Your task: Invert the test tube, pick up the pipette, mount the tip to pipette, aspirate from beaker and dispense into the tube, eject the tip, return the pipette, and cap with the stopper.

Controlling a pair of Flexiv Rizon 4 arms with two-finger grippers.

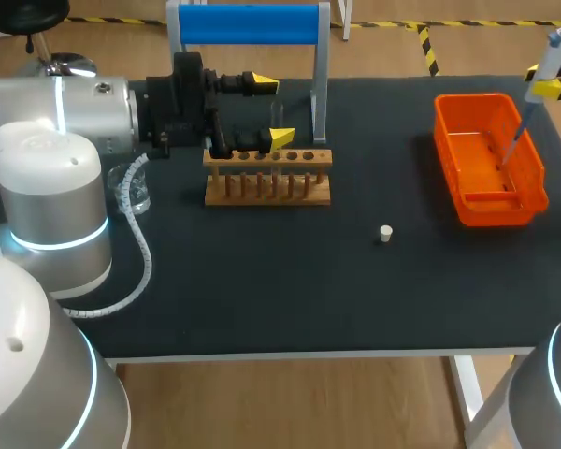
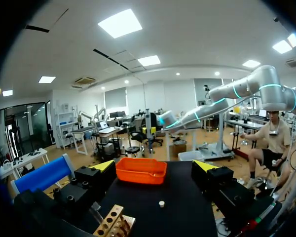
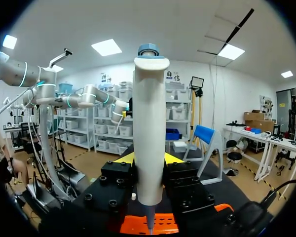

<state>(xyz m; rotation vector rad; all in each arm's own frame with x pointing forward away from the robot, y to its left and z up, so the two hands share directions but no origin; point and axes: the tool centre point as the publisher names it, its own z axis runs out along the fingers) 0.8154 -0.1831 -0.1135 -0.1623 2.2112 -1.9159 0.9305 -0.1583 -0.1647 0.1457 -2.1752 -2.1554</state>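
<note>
Nearest, at the left, the left arm comes in over the table. The beaker stands just beside it. Further right, the left gripper hangs at the far side of the rack, its jaws wide and holding nothing that shows. A clear tube seems to stand in the rack near the yellow tips, but it is too faint to tell whether it touches them. Behind the rack stands the blue-topped stand, with no pipette on it.

Right of the rack, the stopper lies alone on the table, well apart from the tube, so capping is not yet done. At the far right, the right gripper is clamped on the pipette, which points down into the orange bin.

With the pipette over the bin and away from the beaker and the tube, the filling looks not yet done and picking up the pipette, to mount a tip, looks like the step in hand. I cannot tell whether a tip is on the pipette. Left, by my reckoning: mount the tip, fill the tube, eject the tip, return the pipette to the stand and cap the tube with the stopper.
</note>
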